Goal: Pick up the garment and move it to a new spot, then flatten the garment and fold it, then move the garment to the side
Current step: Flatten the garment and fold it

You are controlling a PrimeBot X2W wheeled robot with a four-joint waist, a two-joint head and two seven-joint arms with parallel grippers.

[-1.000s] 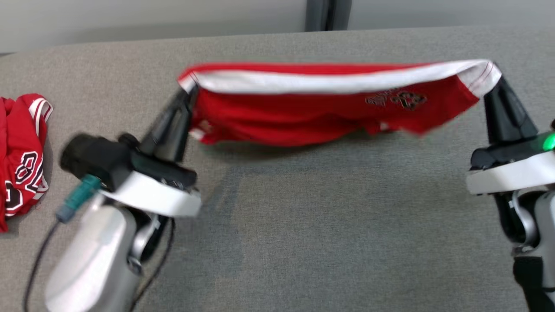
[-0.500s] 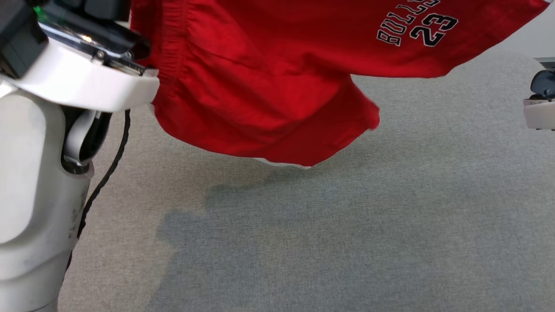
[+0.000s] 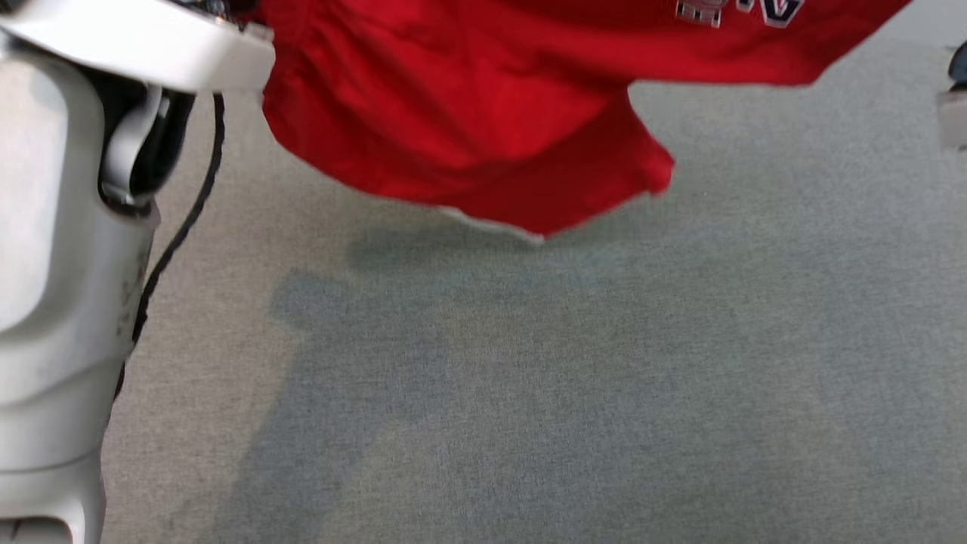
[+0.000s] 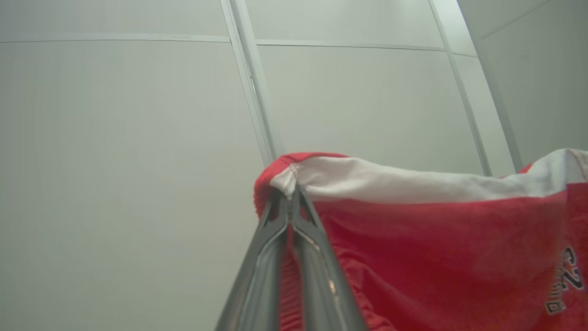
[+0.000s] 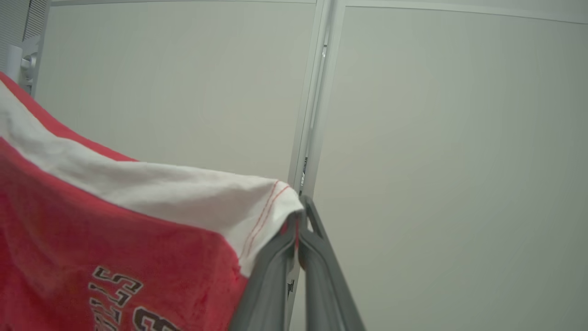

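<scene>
The garment (image 3: 483, 113) is a pair of red shorts with a white band and dark lettering, hanging in the air above the grey table (image 3: 529, 378). Its lower edge dangles clear of the surface and throws a shadow beneath. In the left wrist view my left gripper (image 4: 290, 195) is shut on one top corner of the garment (image 4: 436, 239). In the right wrist view my right gripper (image 5: 298, 220) is shut on the other top corner, at the white band of the garment (image 5: 115, 216). Both grippers point up toward a pale wall.
My left forearm (image 3: 60, 264) with its black cable stands tall at the left of the head view. A sliver of my right wrist (image 3: 953, 106) shows at the right edge. Pale wall panels with vertical seams stand behind the table.
Both arms have lifted the stretched garment from just above the table to high up. The head view has tilted down, so the red clothing at the left has left the picture.
</scene>
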